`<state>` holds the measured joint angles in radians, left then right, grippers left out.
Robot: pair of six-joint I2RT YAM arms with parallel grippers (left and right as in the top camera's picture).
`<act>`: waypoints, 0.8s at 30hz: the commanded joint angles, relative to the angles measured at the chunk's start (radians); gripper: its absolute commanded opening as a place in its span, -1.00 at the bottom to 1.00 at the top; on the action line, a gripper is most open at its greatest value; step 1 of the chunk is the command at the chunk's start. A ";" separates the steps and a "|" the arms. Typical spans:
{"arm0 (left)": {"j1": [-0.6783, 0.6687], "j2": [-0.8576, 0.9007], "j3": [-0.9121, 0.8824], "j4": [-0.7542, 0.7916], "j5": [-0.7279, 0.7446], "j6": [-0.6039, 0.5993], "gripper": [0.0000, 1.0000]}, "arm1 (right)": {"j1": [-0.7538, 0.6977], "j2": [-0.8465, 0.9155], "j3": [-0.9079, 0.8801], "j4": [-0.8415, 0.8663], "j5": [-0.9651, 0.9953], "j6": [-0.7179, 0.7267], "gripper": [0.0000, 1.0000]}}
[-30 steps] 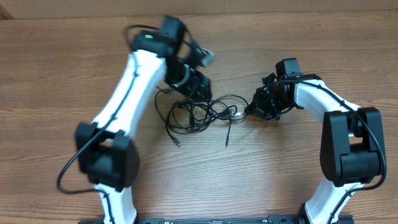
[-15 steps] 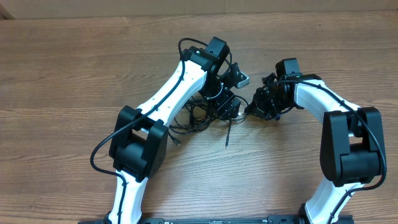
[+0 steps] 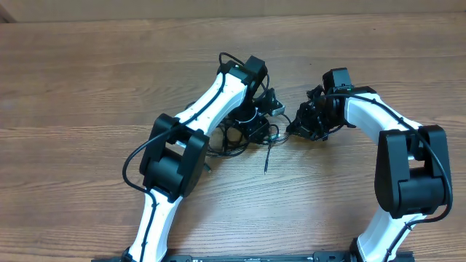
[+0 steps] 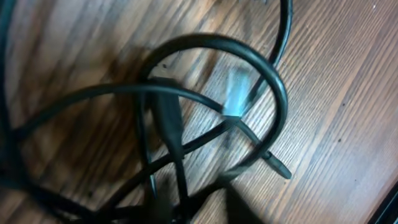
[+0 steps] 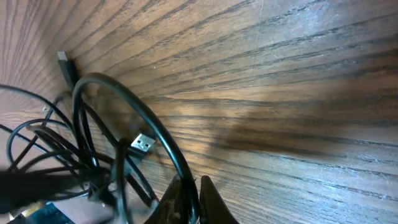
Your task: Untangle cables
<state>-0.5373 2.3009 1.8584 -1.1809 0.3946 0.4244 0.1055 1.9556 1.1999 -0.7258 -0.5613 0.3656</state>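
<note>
The cables [image 3: 266, 157] lie as a black tangle on the wooden table [image 3: 87, 87] between the two arms. My left gripper [image 3: 263, 125] is down on the right side of the tangle. In the left wrist view, blurred loops of the cables [image 4: 273, 81] and a silver plug [image 4: 235, 93] fill the picture. Several strands run together into my left gripper [image 4: 199, 214] at the bottom edge. My right gripper [image 3: 293, 131] sits at the tangle's right end. In the right wrist view it [image 5: 196, 180] is shut on a curving cable [image 5: 143, 118], next to a USB plug [image 5: 142, 143].
A second plug [image 5: 64, 62] lies on the wood at the far side of the tangle. One loose cable end [image 3: 265, 167] trails toward the table's front. The left arm's white links [image 3: 211, 105] cover much of the tangle from above.
The left arm swung right and down onto the tangle, and its jaws have closed in on the strands. The right arm and its grip have not moved.
</note>
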 commanded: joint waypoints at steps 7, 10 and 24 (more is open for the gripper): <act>0.026 -0.021 0.018 -0.003 0.133 0.048 -0.92 | 0.001 0.003 -0.003 0.003 0.011 0.001 -0.89; 0.041 -0.047 0.018 -0.008 0.138 0.047 -0.92 | 0.001 0.003 -0.003 0.003 0.011 0.001 -0.89; 0.205 -0.270 0.019 0.018 0.270 -0.050 -0.92 | 0.001 0.003 -0.003 0.003 0.011 0.001 -0.89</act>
<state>-0.3626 2.1044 1.8587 -1.1690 0.6067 0.4137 0.1051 1.9556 1.1999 -0.7254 -0.5606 0.3656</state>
